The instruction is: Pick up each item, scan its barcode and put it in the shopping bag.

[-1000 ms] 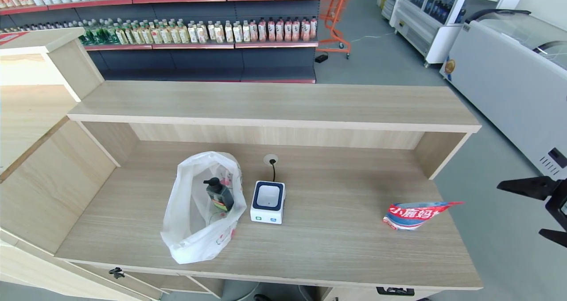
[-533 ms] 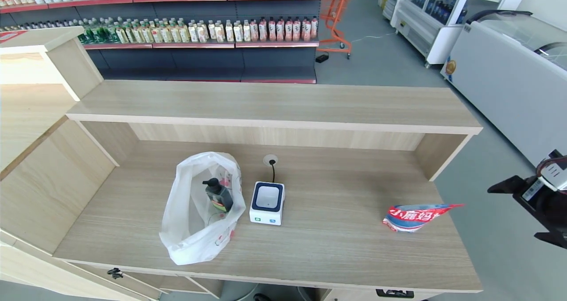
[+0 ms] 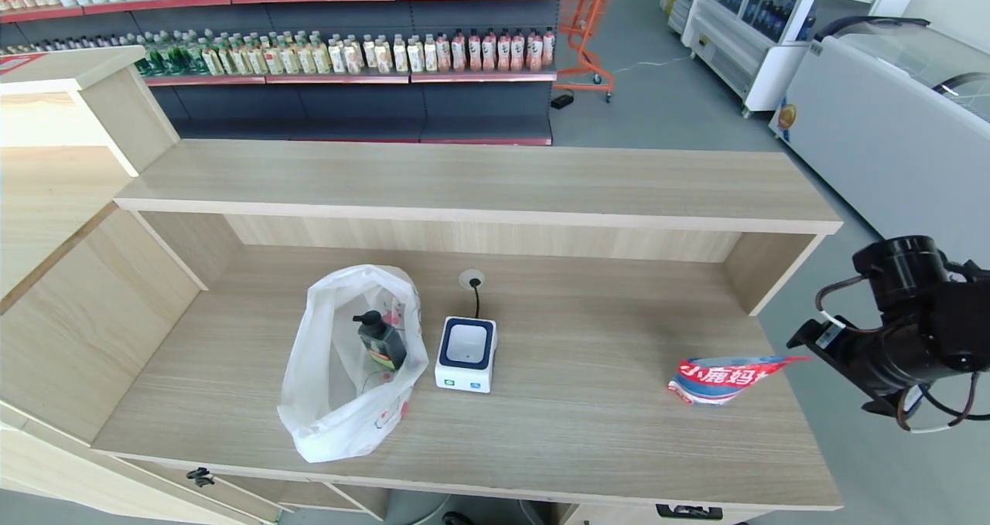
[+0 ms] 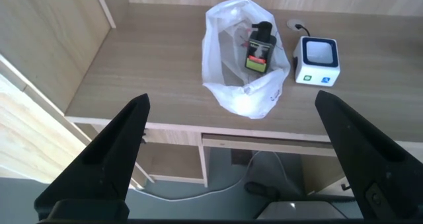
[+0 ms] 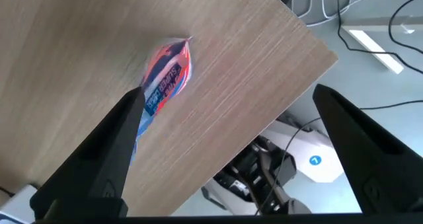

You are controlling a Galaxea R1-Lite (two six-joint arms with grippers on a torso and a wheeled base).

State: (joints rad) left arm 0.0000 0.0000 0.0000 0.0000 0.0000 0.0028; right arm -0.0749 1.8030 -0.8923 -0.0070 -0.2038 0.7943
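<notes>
A: Shop shelves (image 3: pixel 348 53) of drinks stand behind the counter (image 3: pixel 588 440) in the head view. What worries you there?

B: The pouch (image 3: pixel 723 376) lies flat close to the counter's outer edge. It is just beside the right arm (image 3: pixel 905 332), which hangs off that side. A sideways brush from the arm could, I think, sweep it to the floor.

A: And the rest?

B: The bag (image 3: pixel 332 409) sits well apart from that arm, with a bottle (image 3: pixel 380 341) already inside and the scanner (image 3: pixel 466 352) just beside it. Its mouth is floppy, so a drop made too far to one side may land on the rim and fold it shut.

A: From the left wrist?

B: The left gripper (image 4: pixel 228 164) hangs short of the counter's near edge, fingers spread wide with nothing between them. Bag and scanner lie ahead of it, well apart from its fingers. I see little risk unless it swings in while the other arm crosses with the pouch.

A: Right wrist?

B: The right gripper (image 5: pixel 231 171) is spread wide and empty too, over the counter's edge. The pouch lies ahead of it, nearer one finger than the other, so it isn't centred. Closing from there would catch nothing, and even lower down the slick film could slip out. I can't tell which face carries the barcode, so the scan may need a turn.
</notes>
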